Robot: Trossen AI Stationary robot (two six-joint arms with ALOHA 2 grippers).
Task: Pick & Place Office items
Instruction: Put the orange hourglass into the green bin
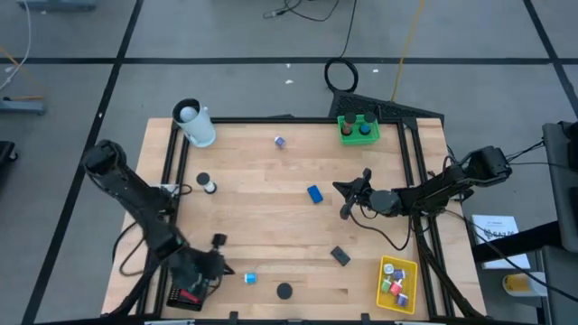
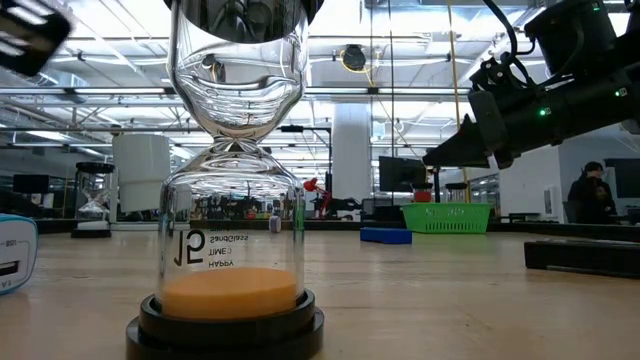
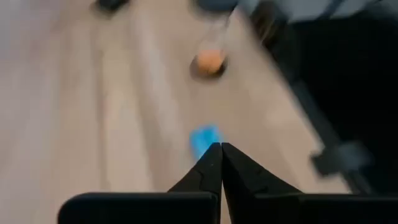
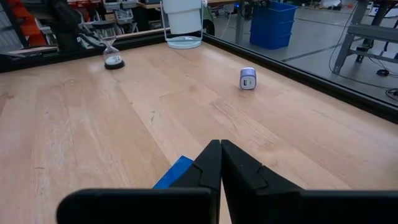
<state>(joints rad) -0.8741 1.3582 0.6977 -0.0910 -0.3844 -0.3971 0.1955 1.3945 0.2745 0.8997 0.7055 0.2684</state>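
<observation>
Office items lie scattered on the wooden table (image 1: pixel 271 226): a blue block (image 1: pixel 314 193), a black block (image 1: pixel 340 255), a white-and-purple piece (image 1: pixel 279 142) and a blue-and-white piece (image 1: pixel 250 278). My left gripper (image 1: pixel 224 267) is at the near left, shut and empty. In the blurred left wrist view its tips (image 3: pixel 219 147) point at the blue-and-white piece (image 3: pixel 204 138). My right gripper (image 1: pixel 341 189) hovers shut and empty at the right, just beside the blue block (image 4: pixel 177 171).
An hourglass with orange sand (image 2: pixel 232 250) stands by the near edge, and a second one (image 1: pixel 203 181) stands at the left. A white cup (image 1: pixel 194 124) stands at the far left. Items fill a green tray (image 1: pixel 358 129) at the far right and a yellow tray (image 1: pixel 396 282) at the near right.
</observation>
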